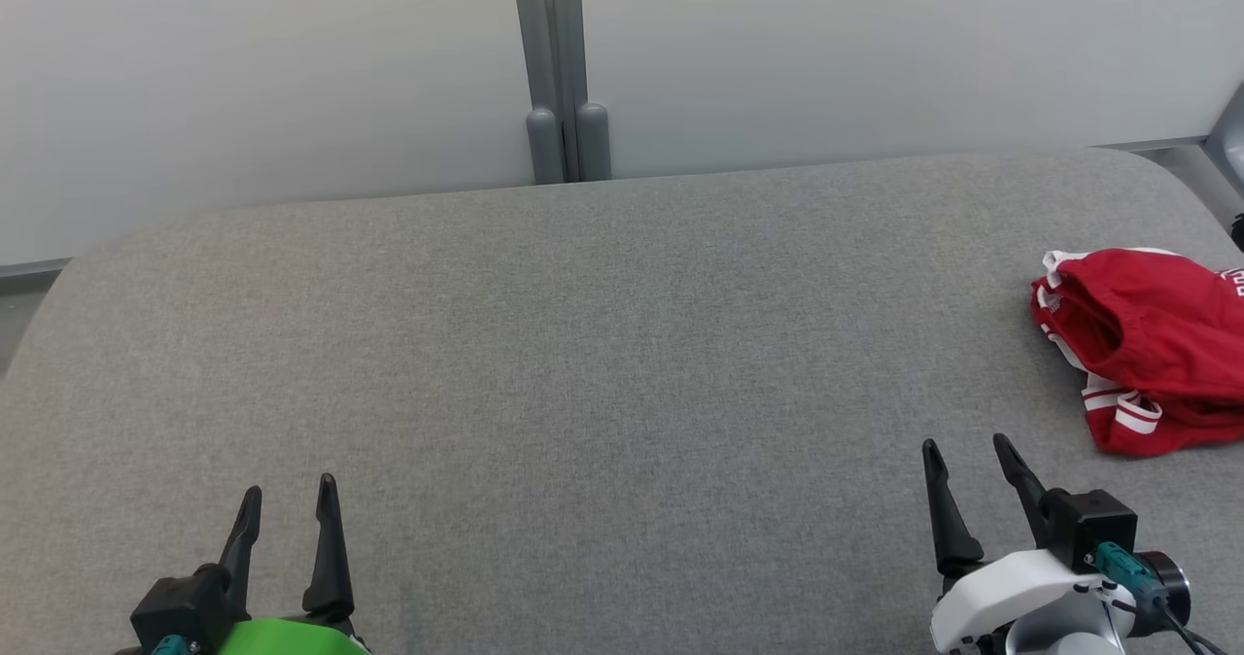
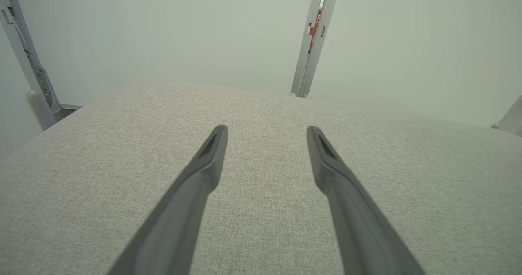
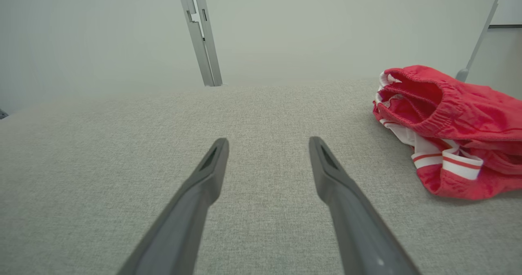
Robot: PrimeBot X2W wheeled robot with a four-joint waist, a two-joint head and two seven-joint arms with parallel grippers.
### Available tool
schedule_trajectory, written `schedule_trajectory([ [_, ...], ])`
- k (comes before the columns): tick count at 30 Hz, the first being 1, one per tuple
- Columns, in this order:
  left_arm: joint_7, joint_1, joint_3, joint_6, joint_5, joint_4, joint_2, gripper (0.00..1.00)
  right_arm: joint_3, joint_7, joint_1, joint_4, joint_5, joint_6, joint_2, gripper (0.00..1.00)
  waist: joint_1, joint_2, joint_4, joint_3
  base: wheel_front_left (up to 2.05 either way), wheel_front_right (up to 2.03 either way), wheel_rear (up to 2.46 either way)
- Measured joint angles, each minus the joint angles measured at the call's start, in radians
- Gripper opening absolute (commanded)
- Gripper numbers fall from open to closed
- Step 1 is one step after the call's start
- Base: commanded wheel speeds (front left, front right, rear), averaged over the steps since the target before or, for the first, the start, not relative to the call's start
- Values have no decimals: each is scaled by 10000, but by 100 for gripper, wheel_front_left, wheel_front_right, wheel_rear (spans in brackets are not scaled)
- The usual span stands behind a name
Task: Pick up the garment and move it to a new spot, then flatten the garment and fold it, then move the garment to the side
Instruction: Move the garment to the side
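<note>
The garment (image 1: pixel 1147 344) is a crumpled pair of red shorts with white stripes, lying at the right edge of the grey table (image 1: pixel 583 344); part of it runs off the head view. From the right wrist the garment (image 3: pixel 452 124) sits up and to the right of the fingers. My right gripper (image 1: pixel 965 453) (image 3: pixel 268 143) is open and empty near the front right, a short way in front and left of the garment. At the front left my left gripper (image 1: pixel 289 495) (image 2: pixel 267 131) also stands open, nothing between its fingers.
A pale wall with a grey vertical post (image 1: pixel 559 72) rises behind the table's far edge. The table has rounded corners, and a metal frame (image 2: pixel 24 54) stands off its left side.
</note>
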Motion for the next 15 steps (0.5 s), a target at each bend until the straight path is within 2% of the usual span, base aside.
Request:
schedule_trajectory([
  [15,0,30,-40,-15,-69,-8,0,100,33,-2,36,-161,119,0,0,100,0,0,-114,-7,0,0,0],
])
